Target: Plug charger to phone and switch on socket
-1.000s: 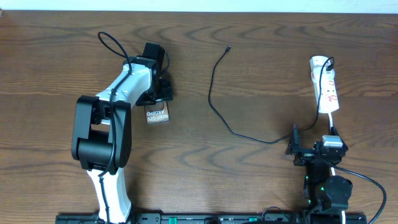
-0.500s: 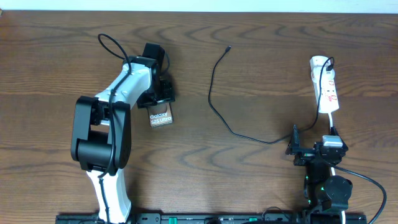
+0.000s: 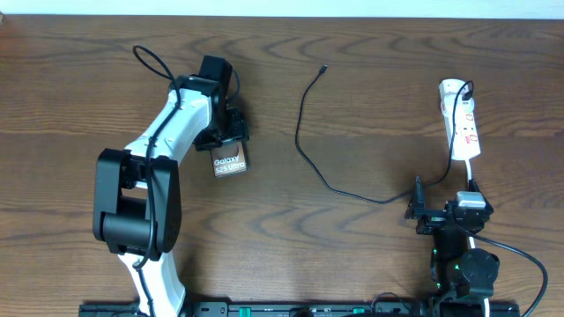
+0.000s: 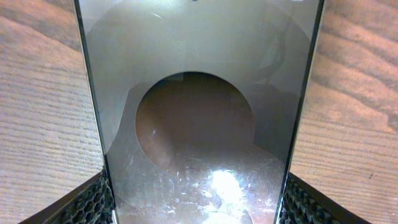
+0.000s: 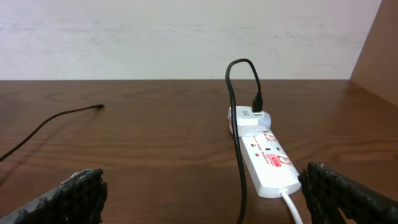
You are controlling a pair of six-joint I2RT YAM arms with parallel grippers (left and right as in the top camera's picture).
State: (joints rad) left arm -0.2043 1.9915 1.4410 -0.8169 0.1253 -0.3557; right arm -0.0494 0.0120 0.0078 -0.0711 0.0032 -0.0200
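Observation:
My left gripper (image 3: 226,143) is shut on the phone (image 3: 229,162), a dark slab with white Galaxy lettering, at the left of the table. In the left wrist view the phone's glossy face (image 4: 198,93) fills the frame between the two black pads (image 4: 93,202). The charger (image 3: 300,141) is a thin black cable snaking across the middle, and its connector tip (image 3: 324,69) lies free on the wood, apart from the phone. The white socket (image 3: 463,119) lies at the right. My right gripper (image 3: 443,201) stands open just in front of the socket (image 5: 264,155), with nothing between its fingers.
A white adapter with a black plug (image 5: 256,106) sits in the socket's far end. The socket's white cord (image 5: 292,208) runs back towards my right arm. The charger's tip (image 5: 99,107) lies far left in the right wrist view. A pale wall borders the table's far edge.
The left arm's elbow has swung left and the phone in its grip has shifted slightly right and turned a little. The right arm, the cable and the socket have not moved.

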